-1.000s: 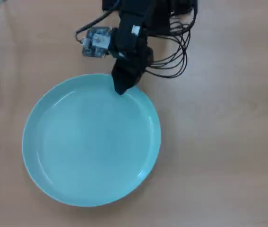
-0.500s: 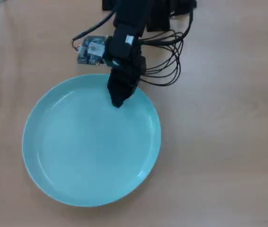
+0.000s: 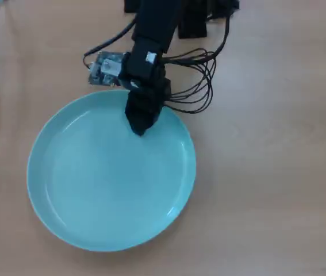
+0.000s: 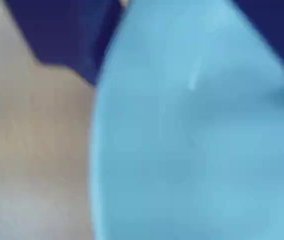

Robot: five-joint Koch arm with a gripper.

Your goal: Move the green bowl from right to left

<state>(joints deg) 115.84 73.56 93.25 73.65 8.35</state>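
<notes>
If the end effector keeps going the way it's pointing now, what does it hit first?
Most likely the inside floor of the green bowl: the end effector points down over the bowl just inside its far rim in the overhead view. Its height above the surface can't be read.

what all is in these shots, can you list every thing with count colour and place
green bowl: one, pale mint green, left of centre on the table in the overhead view; it fills most of the blurred wrist view
table: one, light wood, under everything
small circuit board: one, grey and silver, just past the bowl's top rim, beside the arm
cables: a bundle, black, looping right of the arm near the top edge
arm: one, black, coming in from the top edge
end effector: one, black, tip over the bowl's inside just within the top rim; it is mostly open; whether it is moving cannot be told
</notes>
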